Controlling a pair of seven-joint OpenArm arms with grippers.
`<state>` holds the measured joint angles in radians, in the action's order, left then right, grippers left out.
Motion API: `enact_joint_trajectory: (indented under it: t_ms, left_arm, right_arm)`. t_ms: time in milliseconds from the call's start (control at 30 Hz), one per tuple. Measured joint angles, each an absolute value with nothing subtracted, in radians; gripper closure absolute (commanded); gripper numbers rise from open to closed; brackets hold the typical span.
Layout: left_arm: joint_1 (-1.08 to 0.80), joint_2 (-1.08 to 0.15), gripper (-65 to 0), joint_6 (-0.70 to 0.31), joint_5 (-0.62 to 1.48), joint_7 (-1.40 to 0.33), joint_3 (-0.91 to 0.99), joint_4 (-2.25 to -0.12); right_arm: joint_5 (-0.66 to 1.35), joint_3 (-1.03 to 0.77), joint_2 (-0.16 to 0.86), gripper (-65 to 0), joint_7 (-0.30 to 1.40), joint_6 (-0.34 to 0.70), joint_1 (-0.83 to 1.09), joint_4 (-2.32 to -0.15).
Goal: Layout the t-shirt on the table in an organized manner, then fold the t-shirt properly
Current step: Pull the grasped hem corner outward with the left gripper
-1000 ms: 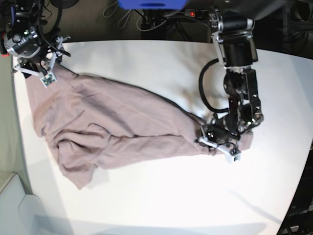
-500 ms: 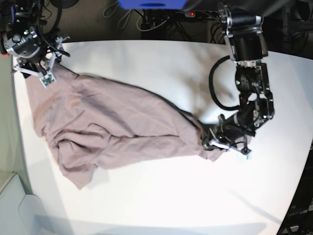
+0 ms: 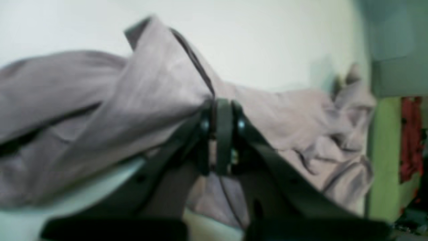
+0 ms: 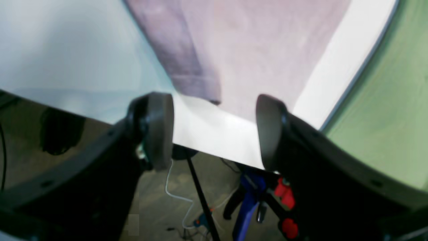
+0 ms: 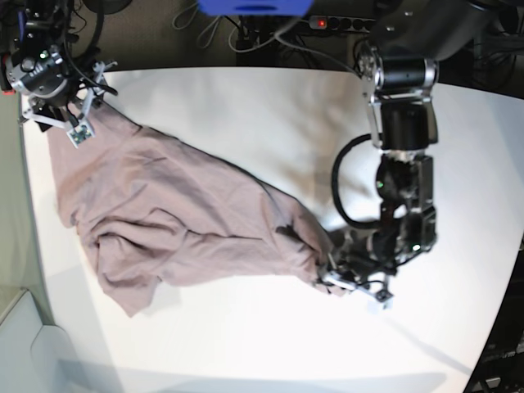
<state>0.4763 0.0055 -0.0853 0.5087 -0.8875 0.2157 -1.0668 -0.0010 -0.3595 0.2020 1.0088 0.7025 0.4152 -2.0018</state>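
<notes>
Left pincer [image 3: 219, 134] pinching t-shirt [image 5: 180, 213] hem, right pincer [image 4: 214, 130] spread, empty

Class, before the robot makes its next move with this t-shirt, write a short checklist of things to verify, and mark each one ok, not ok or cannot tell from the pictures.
1. Left gripper shut on the t-shirt: ok; cloth is pinched between its closed jaws.
2. Right gripper open: ok; nothing lies between its pads.
3. Right gripper over the shirt's far corner: ok; the cloth edge lies just beyond its fingertips.
4. T-shirt laid flat: not ok; it lies bunched and creased across the table.
5. T-shirt fully on the table: ok in the base view.
6. Which part of the shirt the left gripper holds: cannot tell.
</notes>
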Motion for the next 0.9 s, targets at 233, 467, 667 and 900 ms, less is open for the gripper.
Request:
enact_joint_trajectory:
  t_ms: [233,467,667,900]
  left_arm:
    - [0.499,0.049,-19.0,-0.086,0.437,-0.809,0.206,-0.992]
    - [0.498,0.070,-21.7,-0.086,0.437,-0.816,0.207,-1.024]
    - [0.461,0.042,-21.7,-0.091,0.451,-0.854,0.207,-1.243]
    - [0.401,-0.037,-21.8,-0.094,0.435,-0.858,0.207,-1.217]
  right_arm:
    - [0.000,-0.360,0.202,-39.0,1.008,0.702,0.414,-2.002]
    - [0.001,-0.359,0.215,-39.0,1.008,0.702,0.416,-2.002]
    - [0.000,-0.361,0.215,-39.1,1.008,0.702,0.416,-2.002]
    - [0.000,-0.361,0.215,-39.1,1.005,0.702,0.416,-2.002]
